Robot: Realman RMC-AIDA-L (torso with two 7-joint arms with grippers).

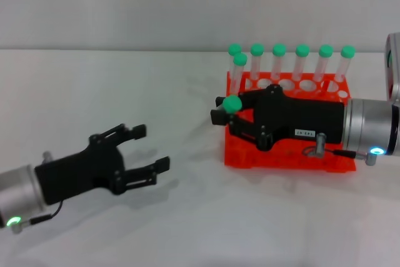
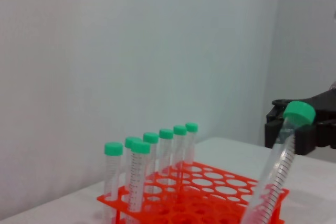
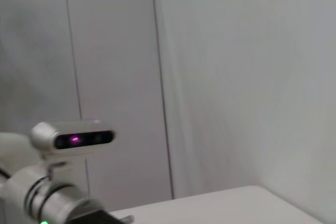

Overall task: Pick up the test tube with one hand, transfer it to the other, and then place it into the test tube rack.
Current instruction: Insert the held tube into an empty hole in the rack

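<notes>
**Desk:** What's closest to you?

**Me:** My left gripper [image 1: 147,148], low on the left over the white table [image 1: 187,217], fingers spread apart and holding nothing.

**Desk:** And the right one?

**Me:** I see my right gripper [image 1: 226,112] reaching in from the right over the test tube rack [image 1: 281,154], its fingers clamped on the test tube [image 2: 278,171] just under the green cap. From the left wrist view the tube hangs tilted, cap up, at the rack's near corner; I can't tell whether its tip has entered a hole.

**Desk:** Anything behind?

**Me:** Seven capped tubes [image 1: 290,60] stand upright in the far rows of the rack.
</notes>
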